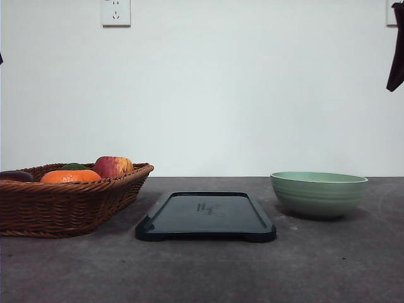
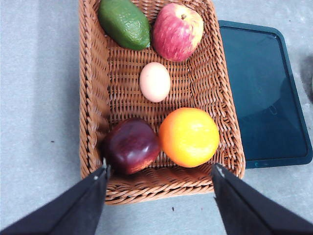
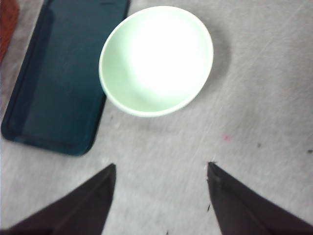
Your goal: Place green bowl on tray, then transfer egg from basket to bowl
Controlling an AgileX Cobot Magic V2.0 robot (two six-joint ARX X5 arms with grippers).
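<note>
The pale green bowl (image 1: 319, 194) stands empty on the table to the right of the dark tray (image 1: 206, 216), apart from it. In the right wrist view the green bowl (image 3: 156, 59) lies beyond my open right gripper (image 3: 161, 169), with the tray (image 3: 61, 73) beside it. The wicker basket (image 1: 66, 202) sits at the left. Seen from the left wrist, the egg (image 2: 155, 82) rests in the middle of the basket (image 2: 93, 88), and my left gripper (image 2: 160, 171) hangs open above the basket's near rim, holding nothing.
Around the egg in the basket lie an avocado (image 2: 124, 23), a red apple (image 2: 177, 31), an orange (image 2: 189, 137) and a dark plum-coloured fruit (image 2: 130, 146). A wall with a socket (image 1: 116, 12) rises behind the grey table (image 1: 202, 271).
</note>
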